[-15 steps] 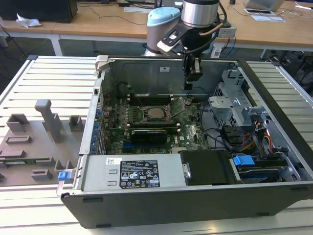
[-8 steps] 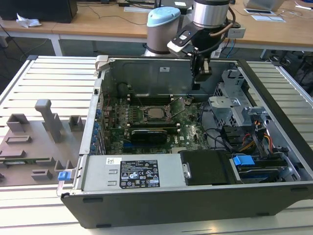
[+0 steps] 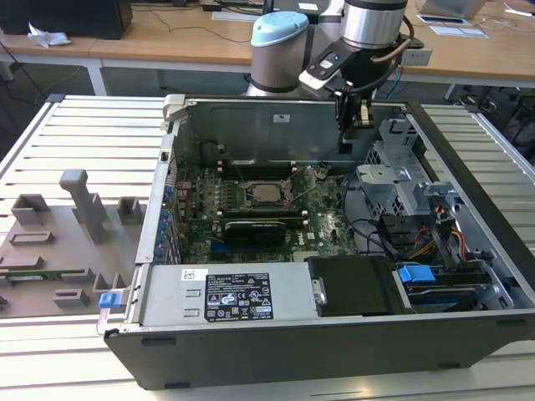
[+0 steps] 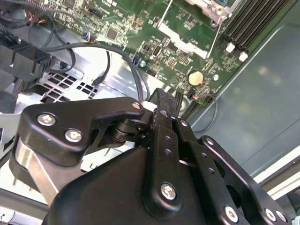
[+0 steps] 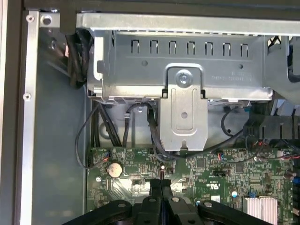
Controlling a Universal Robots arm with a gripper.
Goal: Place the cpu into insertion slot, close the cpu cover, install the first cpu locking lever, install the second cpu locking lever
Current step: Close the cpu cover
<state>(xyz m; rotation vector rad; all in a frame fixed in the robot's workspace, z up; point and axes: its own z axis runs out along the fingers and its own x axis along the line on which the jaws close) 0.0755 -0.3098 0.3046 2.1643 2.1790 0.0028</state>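
One computer case (image 3: 334, 351) lies on one table (image 3: 84, 125) and holds one motherboard (image 3: 322, 225), one cpu (image 3: 267, 194), one long black card (image 3: 255, 231) and one power supply (image 3: 226, 292). One arm (image 3: 284, 42) with one gripper (image 3: 353, 124) stands at the far side, and one grey fixture plate (image 3: 50, 251) lies on the exterior view's left of the case. Also counted: two blue tabs (image 3: 415, 273) on the near side and, in the first wrist view, one coin cell (image 5: 114, 169) and seven upright slots (image 5: 191, 47) in one steel cage (image 5: 140, 79).

The cpu (image 3: 269, 194) is silver-grey, the motherboard (image 5: 206, 171) green, the fingers (image 5: 154, 192) black.
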